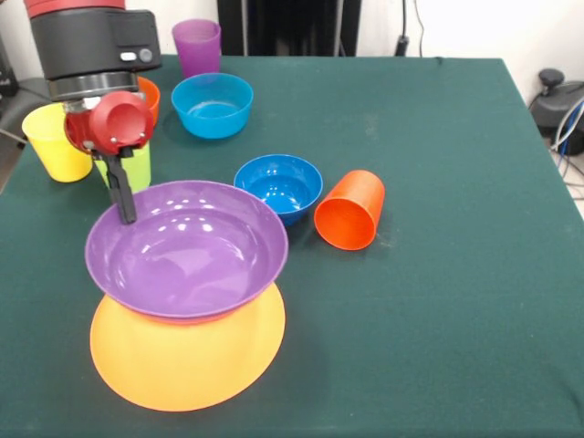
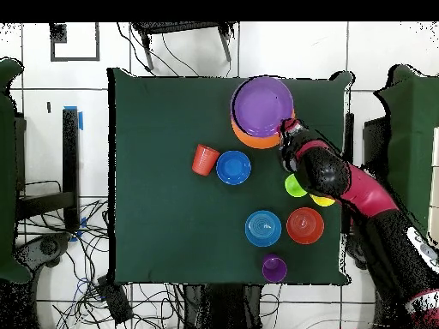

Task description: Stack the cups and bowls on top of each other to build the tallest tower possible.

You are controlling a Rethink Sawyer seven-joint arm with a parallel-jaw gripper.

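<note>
The green bench (image 1: 438, 137) spreads under everything I work over. Largest on it is the yellow-orange flat plate, at the edge away from my pedestal in the front view, and the wide purple bowl (image 1: 187, 246) hangs in my pincer above it, tilted slightly; they are not stacked. My arm (image 2: 360, 193) reaches in from the side, and my pincer (image 1: 121, 196) holds the purple bowl's rim, one dark finger (image 1: 123, 203) showing against the edge.

The light blue bowl (image 1: 213, 105) stands nearer my base, well apart from the plate. The dark blue bowl (image 1: 278, 187) rests just beside the purple bowl's rim. The small orange bowl (image 2: 304, 225) is mostly hidden behind my wrist in the front view.

The orange-red cup (image 1: 349, 210) lies on its side beside the dark blue bowl, mouth toward the front camera. The purple cup (image 1: 197, 46) stands upright near the bench's pedestal edge. The yellow cup (image 1: 55, 144) and lime green cup (image 1: 139, 169) stand close together behind my pincer.
</note>
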